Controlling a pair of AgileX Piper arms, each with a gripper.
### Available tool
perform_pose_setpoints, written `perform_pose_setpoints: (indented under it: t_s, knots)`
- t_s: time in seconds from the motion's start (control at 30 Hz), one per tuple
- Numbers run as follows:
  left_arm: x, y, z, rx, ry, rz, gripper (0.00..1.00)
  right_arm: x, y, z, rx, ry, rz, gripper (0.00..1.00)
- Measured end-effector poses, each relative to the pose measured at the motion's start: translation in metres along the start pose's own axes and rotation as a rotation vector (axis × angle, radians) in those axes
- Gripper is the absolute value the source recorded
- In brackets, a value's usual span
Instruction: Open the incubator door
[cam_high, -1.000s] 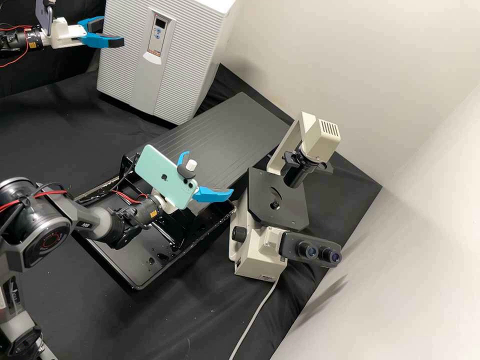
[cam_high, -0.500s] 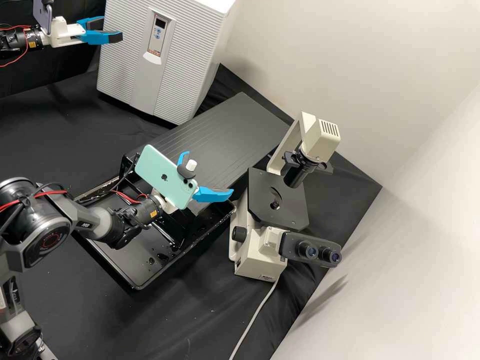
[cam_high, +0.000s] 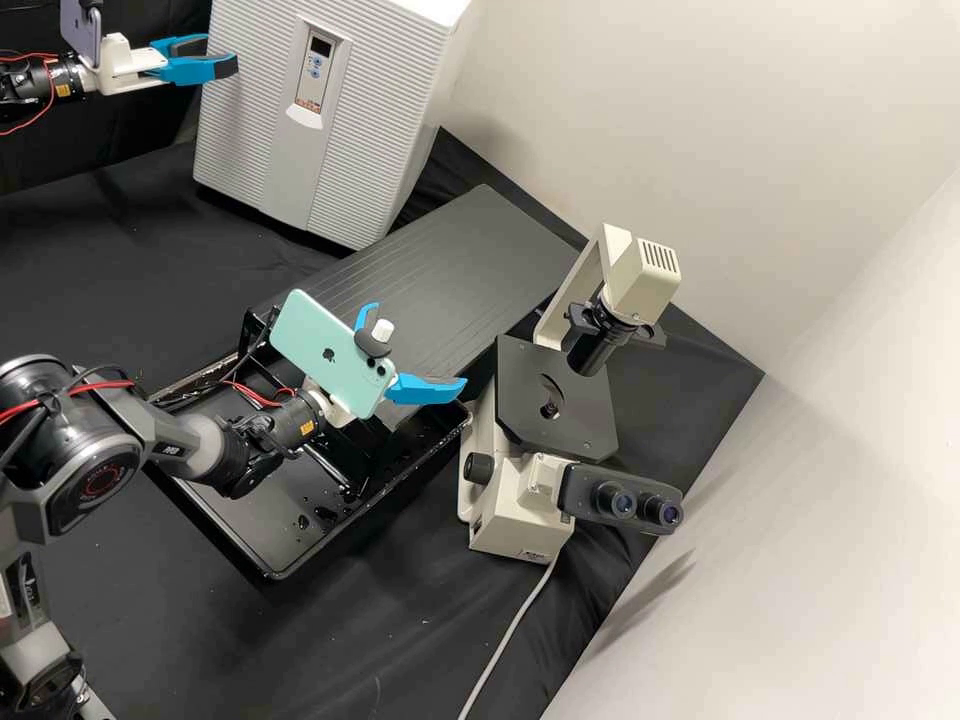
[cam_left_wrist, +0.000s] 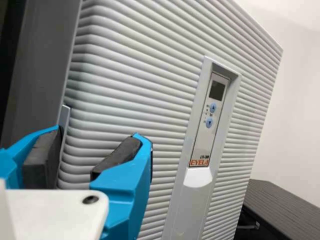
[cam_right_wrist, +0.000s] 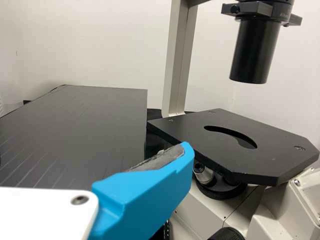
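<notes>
The closed incubator (cam_high: 372, 110) stands upright at the back left in the high view, its ribbed front facing the bench. My left gripper (cam_high: 214, 56) is in front of its left edge with fingers apart. In the left wrist view, my left gripper (cam_left_wrist: 92, 155) has a thin grey strip (cam_left_wrist: 64, 122) at the incubator's edge seen between its fingers; contact cannot be told. The incubator (cam_left_wrist: 160, 65) shows its control panel (cam_left_wrist: 209, 120) beyond them. My right gripper (cam_high: 418, 343) stands open above the black tray, left of the microscope; in the right wrist view one finger of my right gripper (cam_right_wrist: 142, 192) shows.
A microscope (cam_high: 520, 500) stands right of centre, its stage (cam_right_wrist: 240, 150) near my right gripper. A black tray (cam_high: 270, 572) and a dark ribbed board (cam_high: 450, 260) lie between it and the incubator. A grey cable (cam_high: 510, 640) runs toward the front edge.
In the high view my left gripper has shifted slightly left, and its nearer fingertip has moved up, narrowing the gap. The right arm has kept still.
</notes>
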Motion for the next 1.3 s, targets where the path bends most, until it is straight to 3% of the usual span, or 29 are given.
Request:
perform_pose_setpoints:
  t_s: [0.23,0.93,1.3]
  knots:
    - [-0.01,-0.005,0.009,-0.044,0.021,0.002,0.0,0.0,0.0,0.0,0.0,0.0,0.0,1.0]
    - [-0.023,-0.006,0.021,-0.07,0.025,0.001,0.0,0.0,0.0,0.0,0.0,0.0,0.0,1.0]
    - [-0.051,-0.007,0.048,-0.082,-0.003,-0.031,0.0,0.0,0.0,0.0,0.0,0.0,0.0,1.0]
